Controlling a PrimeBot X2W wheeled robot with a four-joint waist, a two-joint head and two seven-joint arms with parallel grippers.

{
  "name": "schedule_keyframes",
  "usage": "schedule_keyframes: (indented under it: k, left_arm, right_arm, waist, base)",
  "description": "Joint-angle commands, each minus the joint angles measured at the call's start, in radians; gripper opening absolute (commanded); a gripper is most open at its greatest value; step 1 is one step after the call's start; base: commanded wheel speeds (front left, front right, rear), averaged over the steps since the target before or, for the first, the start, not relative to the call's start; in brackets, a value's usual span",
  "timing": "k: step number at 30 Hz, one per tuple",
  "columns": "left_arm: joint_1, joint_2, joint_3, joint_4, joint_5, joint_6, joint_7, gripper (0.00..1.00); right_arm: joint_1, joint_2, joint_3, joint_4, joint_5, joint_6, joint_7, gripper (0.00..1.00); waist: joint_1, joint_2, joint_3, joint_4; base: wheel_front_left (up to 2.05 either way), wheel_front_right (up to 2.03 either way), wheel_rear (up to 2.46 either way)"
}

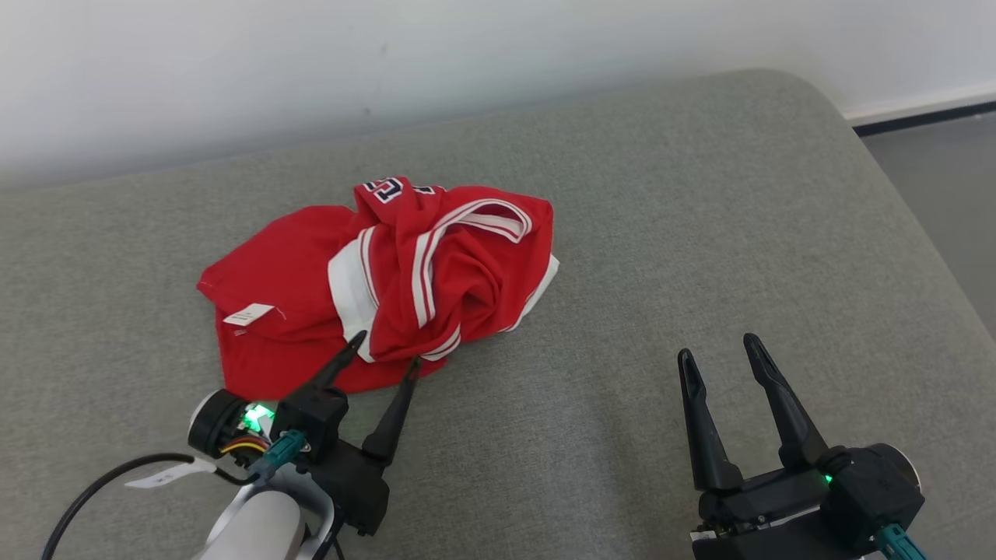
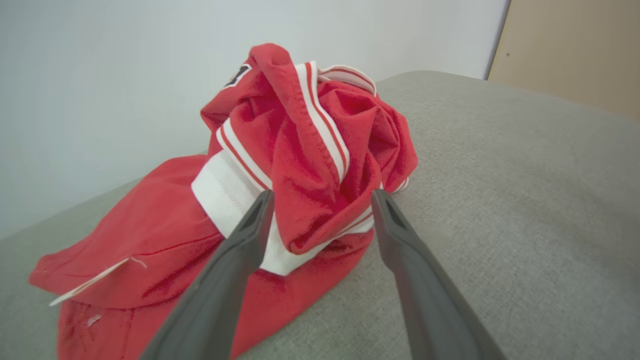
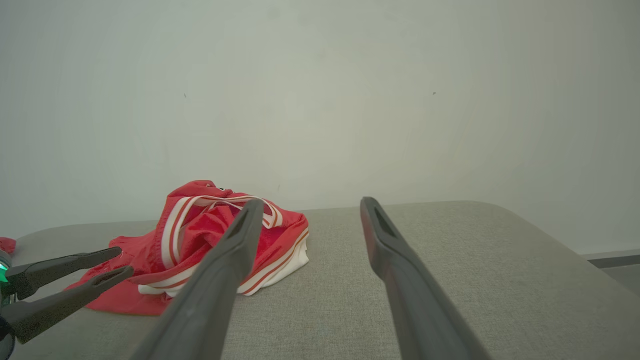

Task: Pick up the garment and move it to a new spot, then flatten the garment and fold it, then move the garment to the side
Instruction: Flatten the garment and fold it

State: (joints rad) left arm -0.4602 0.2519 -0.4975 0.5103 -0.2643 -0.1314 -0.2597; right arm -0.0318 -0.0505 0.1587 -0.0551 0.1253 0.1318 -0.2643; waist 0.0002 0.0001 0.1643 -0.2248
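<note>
Right now your left gripper (image 1: 385,350), jaws spread wide and gripping nothing, straddles the near fold of the crumpled garment (image 1: 405,264) at its six o'clock on the grey cushion (image 1: 661,233). Your right gripper (image 1: 717,348) gapes empty at the garment's four o'clock, well apart.

Dark, long-fingered robot arm ends
The matte-black left gripper (image 1: 387,349) has a green light (image 1: 253,418), teal plug (image 1: 282,451), black cable (image 1: 93,490) and pale grey forearm (image 1: 261,529); the black right gripper (image 1: 717,346) glows green too.
</note>
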Motion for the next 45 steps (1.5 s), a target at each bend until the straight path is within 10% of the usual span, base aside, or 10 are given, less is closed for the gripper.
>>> schedule_keyframes:
  k: [1,14,15,16,17,25,34,45]
  left_arm:
    - [-0.013,0.003,-0.012,0.006,-0.014,0.001,-0.005,1.00]
    - [-0.118,0.049,-0.076,0.035,-0.003,0.002,-0.005,0.97]
    - [-0.122,0.048,-0.077,0.037,-0.005,0.002,-0.005,0.69]
    - [-0.126,0.046,-0.082,0.037,-0.010,0.002,-0.005,0.09]
    - [-0.128,0.041,-0.079,0.034,-0.021,0.002,-0.005,0.00]
    - [-0.136,-0.006,-0.087,0.028,-0.191,0.001,-0.005,0.00]
    - [-0.317,-0.028,-0.068,-0.142,-0.771,0.001,0.174,0.00]
    - [-0.683,-0.120,0.080,-0.159,-0.967,0.078,0.313,0.00]
  right_arm:
    - [-0.010,0.001,0.002,-0.004,0.007,-0.002,-0.001,1.00]
    - [-0.026,0.001,0.016,-0.017,0.017,-0.002,-0.001,1.00]
    - [-0.024,0.001,0.018,-0.015,0.018,-0.002,-0.001,1.00]
    - [-0.022,0.001,0.017,-0.014,0.017,-0.002,-0.001,1.00]
    - [-0.020,0.001,0.017,-0.012,0.018,-0.002,-0.001,1.00]
    - [-0.004,0.001,0.014,0.003,0.020,-0.002,-0.001,1.00]
    - [0.008,0.000,0.045,0.025,0.058,-0.002,-0.001,1.00]
    - [0.026,0.001,0.046,0.030,0.093,-0.002,-0.001,1.00]
  waist:
    - [-0.0002,-0.0001,0.029,-0.029]
    - [-0.0002,-0.0001,0.074,-0.078]
    - [-0.0002,-0.0001,0.074,-0.081]
    - [-0.0002,-0.0001,0.074,-0.084]
    - [-0.0002,-0.0001,0.071,-0.086]
    - [-0.0002,-0.0001,0.023,-0.098]
    - [-0.0002,-0.0001,-0.070,-0.156]
    - [-0.0002,-0.0001,-0.092,-0.217]
  base:
    - [0.00,0.00,0.00]
    - [0.00,0.00,0.00]
    - [0.00,0.00,0.00]
    - [0.00,0.00,0.00]
    - [0.00,0.00,0.00]
    - [0.00,0.00,0.00]
    - [0.00,0.00,0.00]
    - [0.00,0.00,0.00]
